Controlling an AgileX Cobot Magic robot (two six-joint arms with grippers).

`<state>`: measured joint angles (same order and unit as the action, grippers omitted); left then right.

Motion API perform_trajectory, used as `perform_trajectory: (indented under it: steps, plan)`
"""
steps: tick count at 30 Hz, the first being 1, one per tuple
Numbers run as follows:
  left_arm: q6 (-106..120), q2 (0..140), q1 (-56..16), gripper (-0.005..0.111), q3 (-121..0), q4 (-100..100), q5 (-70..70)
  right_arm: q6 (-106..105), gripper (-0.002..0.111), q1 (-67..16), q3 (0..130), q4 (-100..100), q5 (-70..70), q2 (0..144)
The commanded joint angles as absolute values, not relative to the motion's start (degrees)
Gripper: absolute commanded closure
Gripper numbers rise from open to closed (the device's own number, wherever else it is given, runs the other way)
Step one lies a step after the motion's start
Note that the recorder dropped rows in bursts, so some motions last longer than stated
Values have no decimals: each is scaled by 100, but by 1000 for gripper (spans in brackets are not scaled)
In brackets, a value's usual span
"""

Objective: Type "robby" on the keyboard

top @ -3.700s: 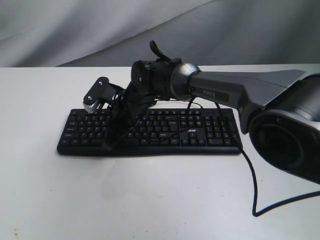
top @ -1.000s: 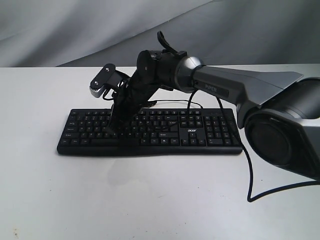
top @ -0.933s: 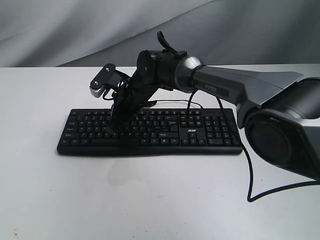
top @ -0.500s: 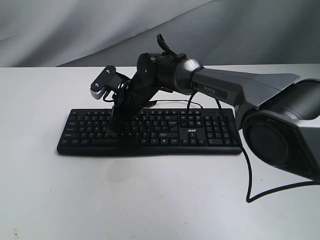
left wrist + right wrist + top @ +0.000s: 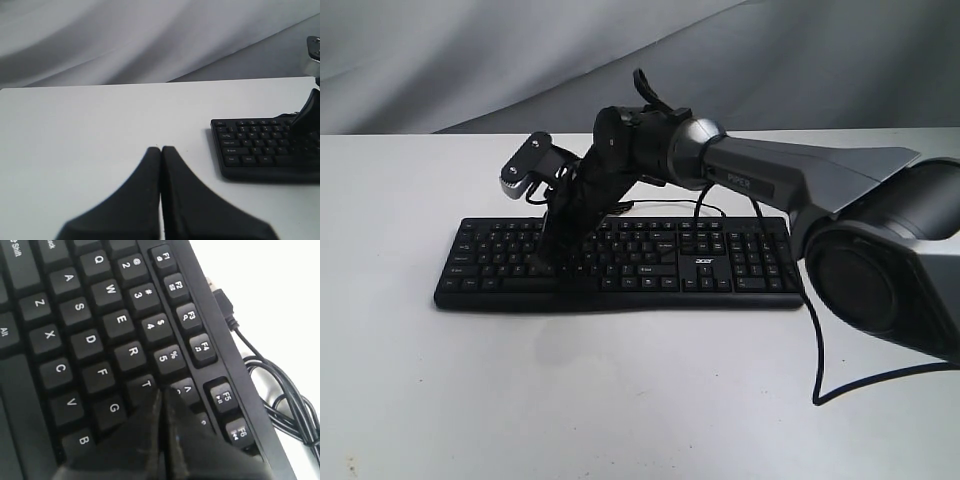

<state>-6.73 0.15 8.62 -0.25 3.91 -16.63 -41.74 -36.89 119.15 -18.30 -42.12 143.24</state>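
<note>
The black keyboard (image 5: 720, 270) lies across the white table (image 5: 620, 400). My right arm reaches over to its left half, and my right gripper (image 5: 545, 262) points down onto the letter keys, shut with nothing between its fingers. In the right wrist view the right gripper (image 5: 162, 390) has its tips at the keyboard (image 5: 90, 340) between the T and 6 keys, next to R; I cannot tell if they press a key. My left gripper (image 5: 161, 149) is shut and empty above bare table, to the side of the keyboard (image 5: 250, 150). It is out of the exterior view.
The keyboard's thin black cable (image 5: 817, 340) runs off its back edge and lies on the table behind it. More of the cable (image 5: 265, 375) lies bunched behind the function keys. A grey cloth backdrop (image 5: 470, 60) hangs behind the table.
Since 3.7 s ago my right gripper has moved back from the keyboard's lower rows to the upper letter rows. Over the last second it has barely shifted.
</note>
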Motion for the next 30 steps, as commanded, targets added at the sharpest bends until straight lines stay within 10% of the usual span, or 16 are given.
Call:
perform_trajectory:
  steps: [1, 21, 30]
  plan:
    - [-696, 0, 873, 106, 0, 345, -1636, -4194, 108, -3660, 11945, -1797, -4203, 13910]
    - [-696, 0, 873, 106, 0, 345, -1636, -3908, 108, -3660, 11800, -1362, -3820, 11318]
    - [-696, 0, 873, 106, 0, 345, -1636, -4050, 108, -3811, 9524, -1649, -1890, 9851]
